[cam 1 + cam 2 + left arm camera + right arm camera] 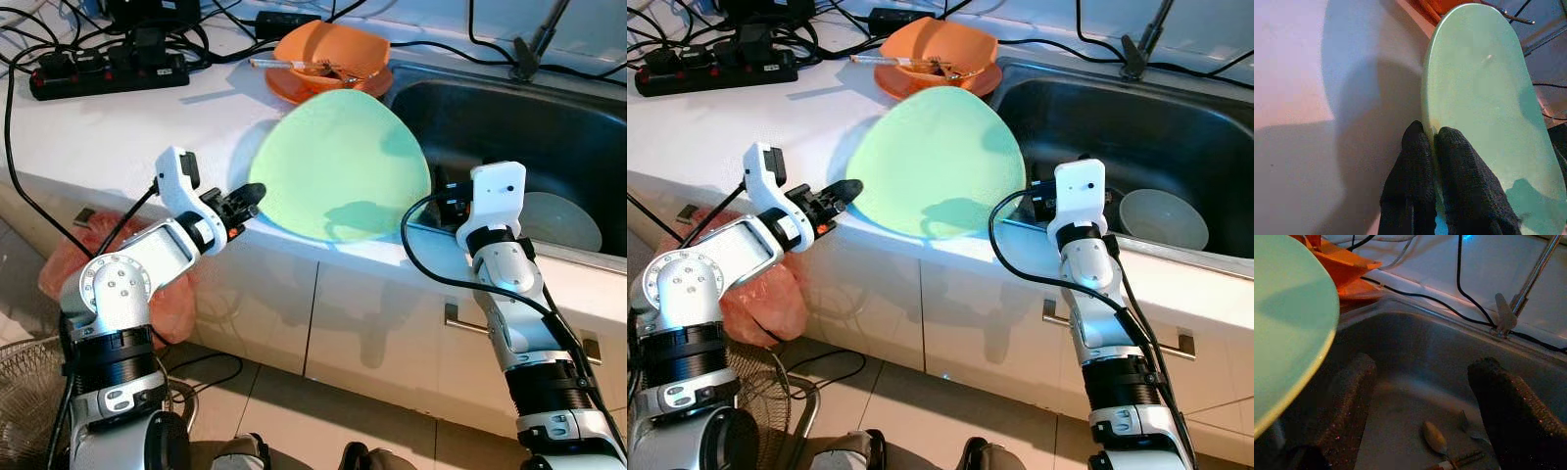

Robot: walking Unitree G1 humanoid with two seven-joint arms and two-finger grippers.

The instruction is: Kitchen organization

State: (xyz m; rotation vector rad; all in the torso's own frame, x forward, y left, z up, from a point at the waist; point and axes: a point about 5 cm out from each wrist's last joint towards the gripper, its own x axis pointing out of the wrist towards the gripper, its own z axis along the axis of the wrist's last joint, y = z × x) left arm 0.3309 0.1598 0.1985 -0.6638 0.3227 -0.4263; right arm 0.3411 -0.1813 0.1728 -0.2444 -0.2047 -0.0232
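Observation:
A large pale green plate is tilted up over the white counter's front edge, beside the sink. My left gripper is shut on the plate's left rim; in the left wrist view both black fingers pinch the green plate. My right gripper is open at the sink's near left rim, just right of the plate, touching nothing. In the right wrist view its fingers stand wide apart over the sink basin, with the plate's edge beside them.
Orange dishes with utensils sit at the counter's back. The steel sink holds a white bowl; a spoon lies in its bottom. A power strip and cables lie back left. A pink bag hangs below the counter.

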